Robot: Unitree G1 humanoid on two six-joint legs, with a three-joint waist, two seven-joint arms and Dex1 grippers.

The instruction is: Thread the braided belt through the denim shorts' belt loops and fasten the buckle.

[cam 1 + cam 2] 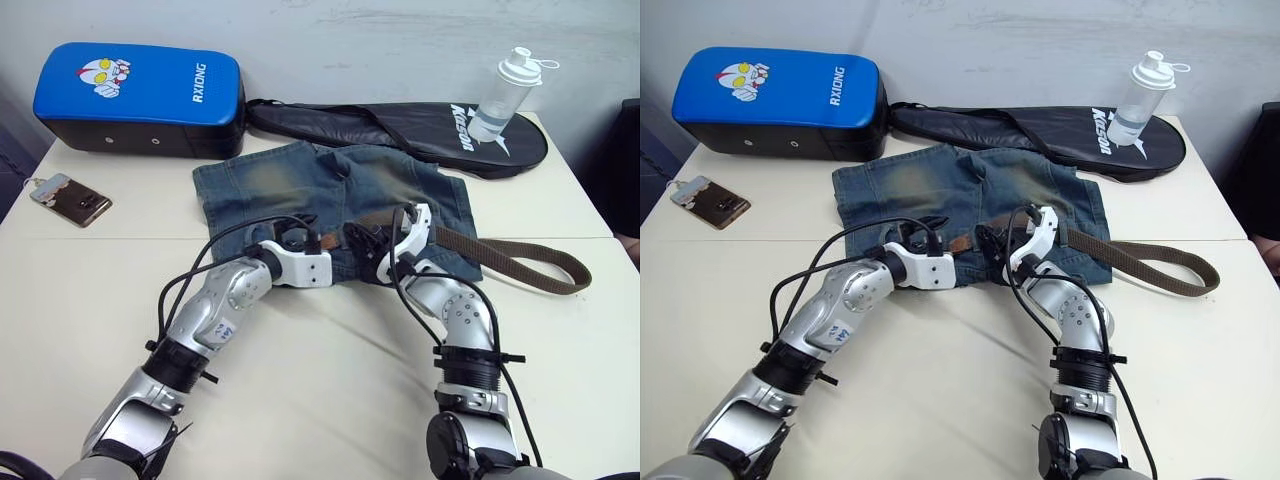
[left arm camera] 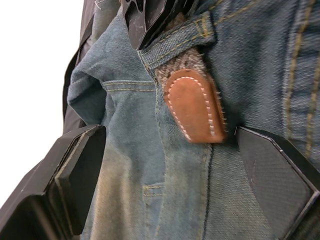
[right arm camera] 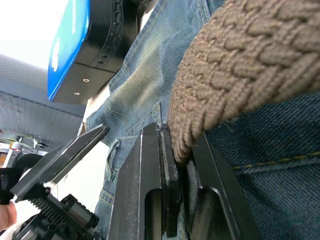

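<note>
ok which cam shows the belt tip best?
Left wrist view: the tan leather belt tip sits close up, poking out from under a belt loop between the open left hand's fingers. Head views show it as a small brown sliver. Right wrist view shows braided belt pinched in the right hand.

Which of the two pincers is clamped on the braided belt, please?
The right pincer: its fingers are shut on the braided belt. The left pincer is open, straddling the belt's brown leather tip over the denim shorts.
</note>
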